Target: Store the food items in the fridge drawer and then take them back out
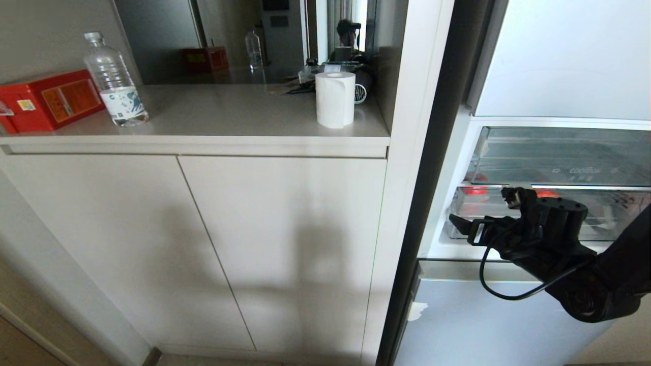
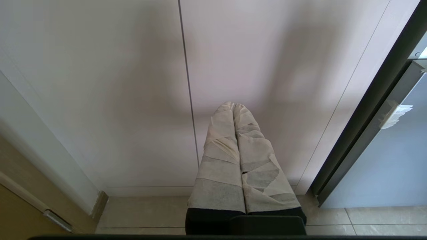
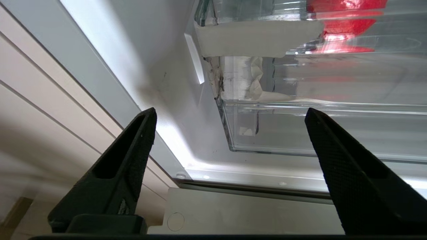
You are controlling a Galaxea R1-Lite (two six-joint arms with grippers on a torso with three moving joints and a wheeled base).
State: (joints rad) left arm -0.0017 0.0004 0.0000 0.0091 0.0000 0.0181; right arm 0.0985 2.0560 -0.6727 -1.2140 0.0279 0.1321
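Head view: the open fridge holds two clear bins, one above the other. The upper bin (image 1: 559,152) bears faint lettering reading "coolbox" on its front. Beneath it sits the fridge drawer (image 1: 605,218), pushed in, with the red food items (image 1: 475,191) glowing through its clear wall near the back. The right gripper (image 1: 460,226) hangs just in front of the drawer's left end, holding nothing. On the counter stand a red box (image 1: 48,100) with an orange label too small to read, a water bottle (image 1: 114,81) with a blue-and-white label, and a paper roll (image 1: 334,98).

Left wrist view: the left gripper (image 2: 233,106), its fingers wrapped in white tape and pressed together, points at the cabinet doors (image 2: 133,83).

Right wrist view: the black fingers (image 3: 130,156) are spread wide and empty before the drawer's corner, where white tape scraps (image 3: 245,83) cling. One red food item shows through the plastic.
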